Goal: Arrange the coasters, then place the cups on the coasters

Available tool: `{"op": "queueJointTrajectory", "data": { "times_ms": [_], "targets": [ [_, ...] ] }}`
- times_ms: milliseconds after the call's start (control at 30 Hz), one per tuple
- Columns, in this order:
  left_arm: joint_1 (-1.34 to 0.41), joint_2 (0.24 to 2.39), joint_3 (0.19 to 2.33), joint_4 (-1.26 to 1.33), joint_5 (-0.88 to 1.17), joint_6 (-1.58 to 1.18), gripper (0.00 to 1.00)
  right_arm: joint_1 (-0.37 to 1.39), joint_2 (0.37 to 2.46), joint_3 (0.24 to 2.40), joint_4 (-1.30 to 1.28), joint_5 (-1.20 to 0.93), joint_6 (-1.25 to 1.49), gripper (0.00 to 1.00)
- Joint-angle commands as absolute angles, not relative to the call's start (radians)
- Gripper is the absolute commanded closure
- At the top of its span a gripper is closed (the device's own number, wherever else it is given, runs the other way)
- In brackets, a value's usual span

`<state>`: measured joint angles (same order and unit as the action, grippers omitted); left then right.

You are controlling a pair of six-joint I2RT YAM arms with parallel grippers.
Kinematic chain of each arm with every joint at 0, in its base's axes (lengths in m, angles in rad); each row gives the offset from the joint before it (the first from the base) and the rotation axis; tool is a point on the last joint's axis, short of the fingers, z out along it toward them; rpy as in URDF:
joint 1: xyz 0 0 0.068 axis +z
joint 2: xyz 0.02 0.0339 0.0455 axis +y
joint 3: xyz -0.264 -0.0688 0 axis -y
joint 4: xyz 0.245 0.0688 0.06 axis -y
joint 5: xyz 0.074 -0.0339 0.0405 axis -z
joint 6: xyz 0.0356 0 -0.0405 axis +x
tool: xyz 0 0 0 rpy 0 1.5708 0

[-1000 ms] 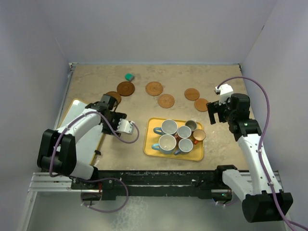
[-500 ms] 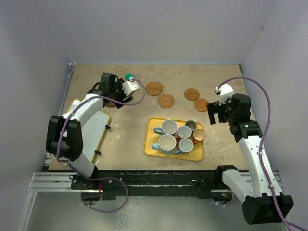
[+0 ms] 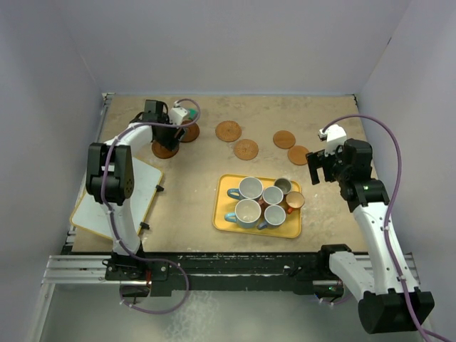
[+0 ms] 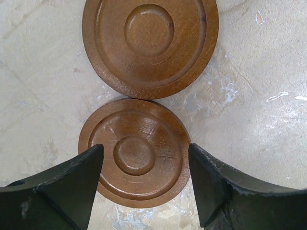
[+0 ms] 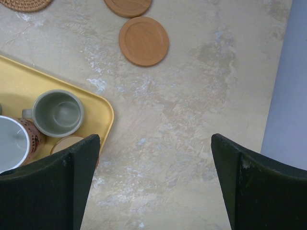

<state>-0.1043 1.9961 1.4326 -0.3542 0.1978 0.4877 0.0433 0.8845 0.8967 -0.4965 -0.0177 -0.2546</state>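
Two dark brown coasters lie touching at the far left: the smaller one (image 4: pixel 134 153) (image 3: pixel 165 149) and a larger one (image 4: pixel 150 45) beyond it. My left gripper (image 4: pixel 145 152) (image 3: pixel 169 137) hovers open over the smaller one, a finger on each side and nothing gripped. Lighter coasters (image 3: pixel 229 130) (image 3: pixel 246 149) (image 3: pixel 284 139) (image 3: pixel 298 154) are spread across the back. The cups stand together on the yellow tray (image 3: pixel 222 221): large blue (image 3: pixel 250 188), pale (image 3: pixel 273 195), grey (image 5: pixel 58 112), orange-brown (image 3: pixel 294 201). My right gripper (image 5: pixel 154 143) (image 3: pixel 322 169) hangs wide open over bare table right of the tray.
A white sheet on a yellow board (image 3: pixel 117 196) lies at the near left, under the left arm. Purple walls close in the table at the back and on both sides; the right wall (image 5: pixel 288 96) is near my right gripper.
My left arm has swung from near the tray's left side out to the far left, stopping over the two dark coasters. The right arm has not moved.
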Motion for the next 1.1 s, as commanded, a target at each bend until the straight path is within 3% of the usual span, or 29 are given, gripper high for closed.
{"op": "queueJointTrajectory", "data": {
  "times_ms": [0, 200, 567, 1067],
  "targets": [
    [-0.086, 2.020, 1.492, -0.400, 0.244, 0.432, 0.32, 0.038, 0.890, 0.909, -0.488, -0.020, -0.270, 0.00],
    [-0.075, 2.045, 1.491, -0.435, 0.282, 0.430, 0.32, 0.038, 0.904, 0.913, -0.490, -0.021, -0.272, 0.00],
    [-0.040, 2.111, 1.535, -0.449, 0.276, 0.450, 0.42, 0.038, 0.909, 0.911, -0.492, -0.026, -0.274, 0.00],
    [-0.069, 2.103, 1.656, -0.426, 0.496, 0.396, 0.38, 0.038, 0.916, 0.908, -0.494, -0.022, -0.280, 0.00]
  ]
}}
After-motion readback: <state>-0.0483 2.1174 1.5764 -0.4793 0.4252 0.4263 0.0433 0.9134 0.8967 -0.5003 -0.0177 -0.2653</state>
